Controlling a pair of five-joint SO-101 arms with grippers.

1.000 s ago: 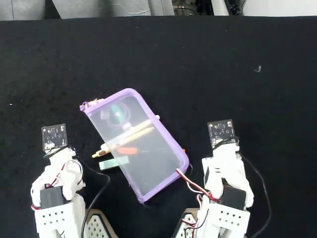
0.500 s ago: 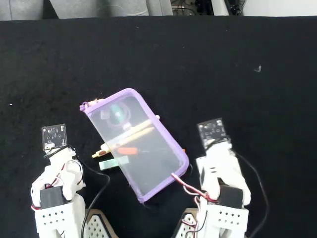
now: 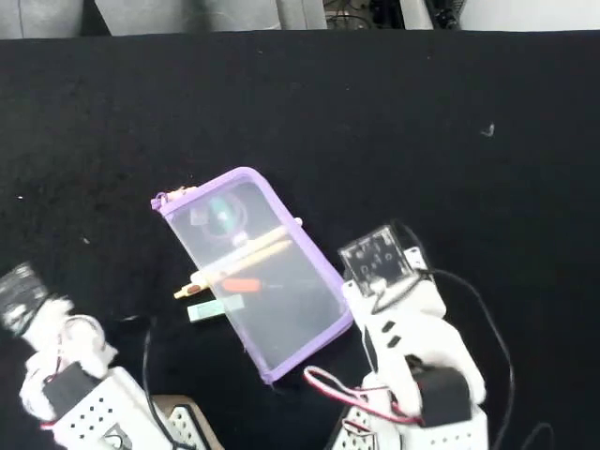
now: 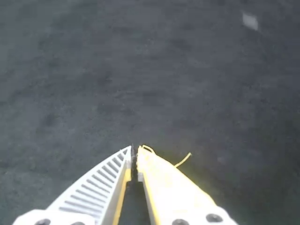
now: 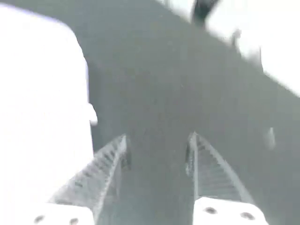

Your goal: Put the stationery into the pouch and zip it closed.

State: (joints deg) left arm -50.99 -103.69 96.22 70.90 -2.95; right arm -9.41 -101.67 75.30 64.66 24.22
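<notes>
Black cloth table [image 3: 450, 141] all round. Closest in, the left gripper [image 4: 135, 151] has its jaws pressed together over bare cloth. The right gripper [image 5: 157, 140] has its jaws apart just beside the pouch [image 3: 272, 272]. A pen [image 3: 186, 292] and a green slip [image 3: 211, 309] stick out its side, so I'd say we're still packing. Next up is reaching the right arm over the pouch to its zip-pull end.
</notes>
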